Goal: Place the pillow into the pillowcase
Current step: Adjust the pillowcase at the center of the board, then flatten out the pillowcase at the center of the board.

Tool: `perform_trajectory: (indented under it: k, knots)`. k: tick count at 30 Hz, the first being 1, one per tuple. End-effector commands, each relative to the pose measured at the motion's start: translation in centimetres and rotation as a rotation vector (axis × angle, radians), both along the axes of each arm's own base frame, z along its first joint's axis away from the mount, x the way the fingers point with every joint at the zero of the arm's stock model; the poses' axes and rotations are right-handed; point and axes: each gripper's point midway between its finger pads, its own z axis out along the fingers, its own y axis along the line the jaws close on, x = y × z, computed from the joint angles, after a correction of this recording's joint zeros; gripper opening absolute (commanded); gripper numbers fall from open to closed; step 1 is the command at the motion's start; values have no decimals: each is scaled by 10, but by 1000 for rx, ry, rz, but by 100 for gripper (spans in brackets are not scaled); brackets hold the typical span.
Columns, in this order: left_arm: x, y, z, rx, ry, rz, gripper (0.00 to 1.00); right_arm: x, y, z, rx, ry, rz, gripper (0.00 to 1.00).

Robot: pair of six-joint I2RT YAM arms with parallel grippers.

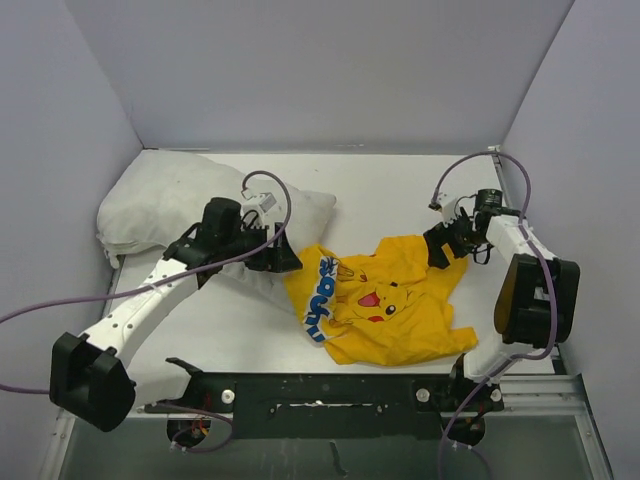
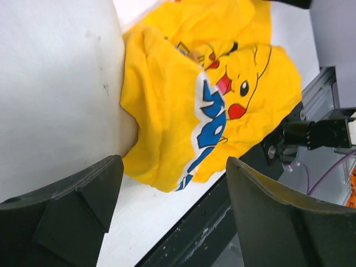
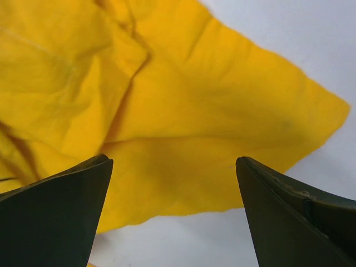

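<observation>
- Yellow Pikachu pillowcase (image 1: 385,300) lies crumpled against the white pillow (image 1: 160,205).
- I see my left gripper (image 2: 172,167) spread beside both.
- I see my right gripper (image 3: 173,164) spread over a pillowcase corner.

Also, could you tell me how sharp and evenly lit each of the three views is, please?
Top view: soft, even light, faint shadows, pillow and pillowcase both sharp. Left wrist: pillowcase print crisp, pillow bright and almost featureless, left gripper dark. Right wrist: pillowcase creases clear, right gripper a dark silhouette.
</observation>
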Motion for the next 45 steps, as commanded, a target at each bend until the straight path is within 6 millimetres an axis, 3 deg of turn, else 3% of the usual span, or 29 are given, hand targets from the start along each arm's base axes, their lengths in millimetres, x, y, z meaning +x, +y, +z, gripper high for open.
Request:
perform_trajectory:
  k: [1,7,10,12,14,15,17,19,23,26,29,31,35,39,42,45]
  knots:
    - [14,8,44,-81,-163,14,75,57,-21,5,-117,-105,-47,98]
    - [11,14,78,-189,-234,16,77,68,-22,-30,-168,-38,-20,92]
    - [8,15,86,-216,-266,20,77,65,-16,-39,-140,-6,0,80]
    - [6,15,90,-229,-282,21,77,63,-10,-39,-114,3,12,59]
    - [4,16,93,-237,-300,21,77,65,-7,-33,-96,-3,29,24]
    - [3,16,96,-240,-310,21,77,68,-6,-27,-89,-13,39,13]
    - [3,17,102,-244,-341,22,77,78,-1,1,-71,-72,66,0]
    - [4,18,110,-246,-390,15,78,90,7,52,-37,-178,96,0]
    - [15,19,135,-252,-538,13,85,102,40,202,89,-491,176,0]
    - [27,16,162,-268,-685,-11,89,84,67,319,183,-731,252,0]
    - [36,12,192,-269,-835,-53,93,54,85,395,255,-879,310,0]
    - [45,10,215,-271,-939,-70,97,32,94,433,284,-959,357,0]
    - [58,-3,263,-315,-1091,-130,98,-6,106,479,321,-1058,450,0]
    - [70,-33,287,-392,-1107,-176,98,-15,106,482,352,-1051,460,0]
    - [70,-70,283,-410,-1108,-231,98,-12,105,472,351,-1028,450,0]
    - [64,-98,265,-399,-1147,-338,98,-11,104,467,348,-1017,443,0]
